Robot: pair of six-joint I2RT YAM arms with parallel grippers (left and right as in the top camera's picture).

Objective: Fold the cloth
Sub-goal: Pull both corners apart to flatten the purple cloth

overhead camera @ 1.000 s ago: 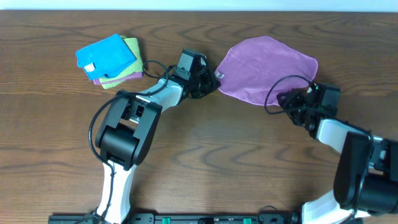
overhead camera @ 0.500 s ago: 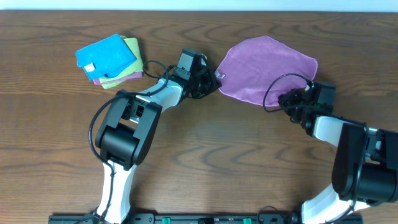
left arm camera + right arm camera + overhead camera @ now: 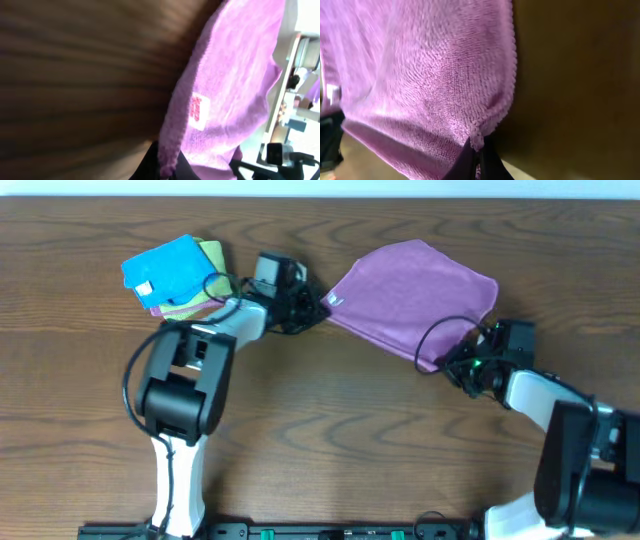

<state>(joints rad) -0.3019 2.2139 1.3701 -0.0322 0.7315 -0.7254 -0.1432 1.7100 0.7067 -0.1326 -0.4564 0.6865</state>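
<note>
The lilac cloth (image 3: 415,290) lies spread at the back right of the wooden table (image 3: 330,430), with its near edge raised. My left gripper (image 3: 316,310) is shut on the cloth's left corner, beside the small white tag (image 3: 333,301). In the left wrist view the cloth (image 3: 235,75) and its tag (image 3: 199,111) run up from my shut left gripper (image 3: 168,171). My right gripper (image 3: 447,363) is shut on the cloth's near right corner. The right wrist view shows the cloth's hem (image 3: 509,75) pinched in the right gripper (image 3: 477,162).
A stack of folded cloths sits at the back left: a bright blue cloth (image 3: 168,268) on top, a yellow-green cloth (image 3: 213,262) under it. Black cables (image 3: 430,340) loop beside both wrists.
The right gripper has shut on the cloth's near corner. Both grippers have shifted left, dragging the cloth with them, and its near edge has lifted off the table.
</note>
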